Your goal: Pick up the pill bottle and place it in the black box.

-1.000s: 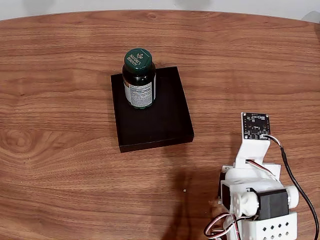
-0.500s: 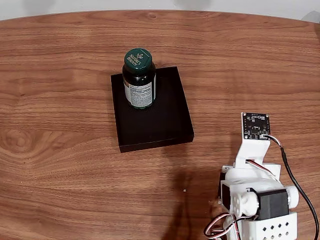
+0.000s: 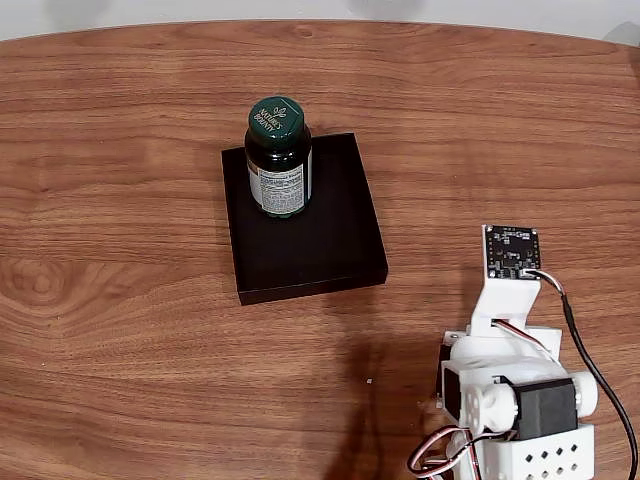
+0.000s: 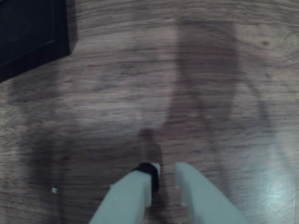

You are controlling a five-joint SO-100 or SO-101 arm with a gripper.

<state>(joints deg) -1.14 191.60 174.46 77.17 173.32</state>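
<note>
In the fixed view the pill bottle [image 3: 279, 160], dark green with a green cap and a white label, stands upright inside the black box [image 3: 320, 235], near its far left corner. The white arm [image 3: 510, 390] is folded at the lower right, well apart from the box. The wrist view has my gripper [image 4: 164, 170] at the bottom edge, its two pale fingers close together over bare wood with nothing between them. A corner of the black box [image 4: 28, 32] shows at the top left of that view.
The wooden table [image 3: 120, 300] stretches wide on all sides of the box. A tiny white speck [image 3: 369, 381] lies on the wood between box and arm. A black cable [image 3: 595, 370] runs along the arm's right side.
</note>
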